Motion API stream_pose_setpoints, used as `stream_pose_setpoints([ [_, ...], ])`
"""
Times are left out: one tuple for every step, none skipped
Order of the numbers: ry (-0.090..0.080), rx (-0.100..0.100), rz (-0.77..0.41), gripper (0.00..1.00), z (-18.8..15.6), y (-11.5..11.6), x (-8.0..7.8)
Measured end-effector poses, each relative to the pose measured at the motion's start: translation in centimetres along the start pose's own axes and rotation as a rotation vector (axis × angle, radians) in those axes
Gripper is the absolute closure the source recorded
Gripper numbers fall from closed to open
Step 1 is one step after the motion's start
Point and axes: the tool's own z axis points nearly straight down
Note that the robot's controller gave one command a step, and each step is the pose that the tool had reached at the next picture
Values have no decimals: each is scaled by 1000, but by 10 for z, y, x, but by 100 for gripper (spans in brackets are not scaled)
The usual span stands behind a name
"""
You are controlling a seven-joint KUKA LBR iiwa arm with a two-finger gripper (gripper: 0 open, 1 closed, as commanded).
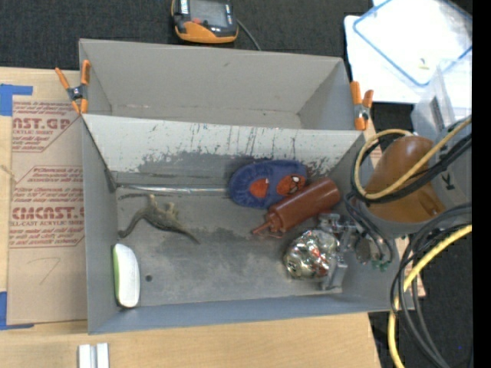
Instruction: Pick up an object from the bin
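Crumpled silvery foil ball (309,255) with red flecks lies in the near right corner of the grey bin (222,313), and the gripper (341,253) is down at the ball's right side, so close that its grey metal parts seem to meet the foil. Whether the gripper is spread or closed cannot be told, nor whether it has the ball. A red-brown bottle (304,203) lies tilted just behind the ball, against a blue oval toy (265,182). Well apart to the left lie a grey-green lizard (157,217) and a white-and-green oblong (126,274).
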Motion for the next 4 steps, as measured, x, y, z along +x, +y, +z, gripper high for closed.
stream_pose_setpoints([
  [-7,1,43,0,1,9,6],
  [-3,1,10,100,0,2,1],
  [-3,1,11,100,0,2,1],
  [-1,0,11,100,-23,3,2],
])
